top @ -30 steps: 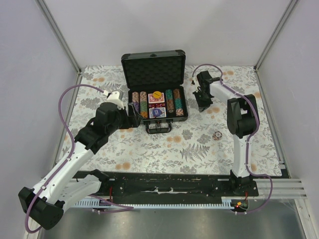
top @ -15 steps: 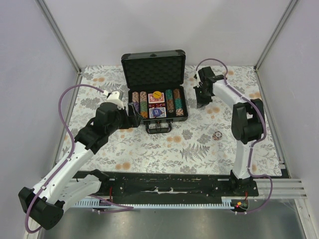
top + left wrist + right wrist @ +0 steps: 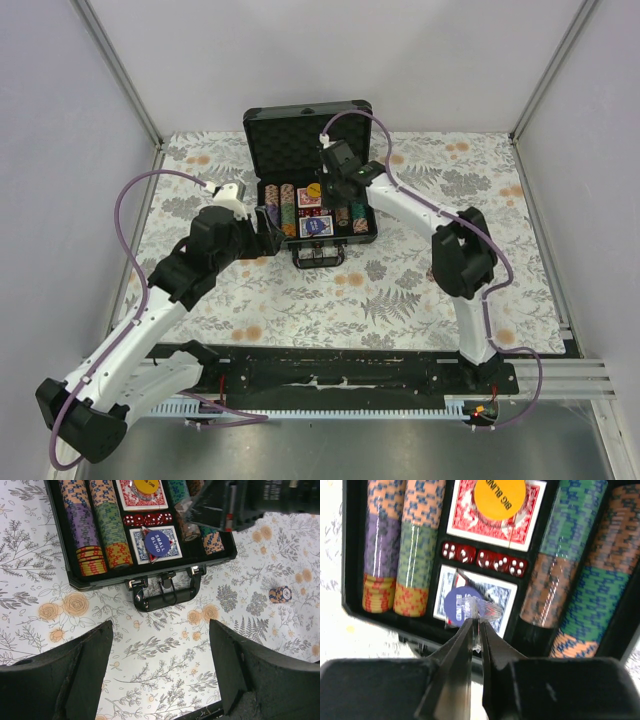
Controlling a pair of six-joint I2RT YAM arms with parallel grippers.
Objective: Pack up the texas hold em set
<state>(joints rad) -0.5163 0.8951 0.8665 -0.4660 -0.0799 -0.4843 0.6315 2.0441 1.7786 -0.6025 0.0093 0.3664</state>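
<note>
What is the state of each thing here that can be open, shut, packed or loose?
briefcase: open, lid upright
left gripper: open, empty
right gripper: shut on small clear piece
loose chip stack: upright, outside the briefcase
red dice: packed in a row

**Bright, even overhead light; sharp overview, softer wrist close-ups**

In the top view the tabletop [image 3: 400, 290] is lit evenly and diffusely from above, with only faint, soft shadows under both arms and along the briefcase [image 3: 300, 135] near the far edge; its foam lid reads almost black. The left wrist view is crisp on the poker chips [image 3: 107, 530], but the left gripper [image 3: 160, 645] is 2 dark, defocused masses, and the right arm [image 3: 260, 500] is blurred. The right wrist view is soft throughout: glare streaks run down the chip rows, the tabletop strip at the left is blown out white, and the right gripper [image 3: 476, 630] is dark and blurred.
</note>
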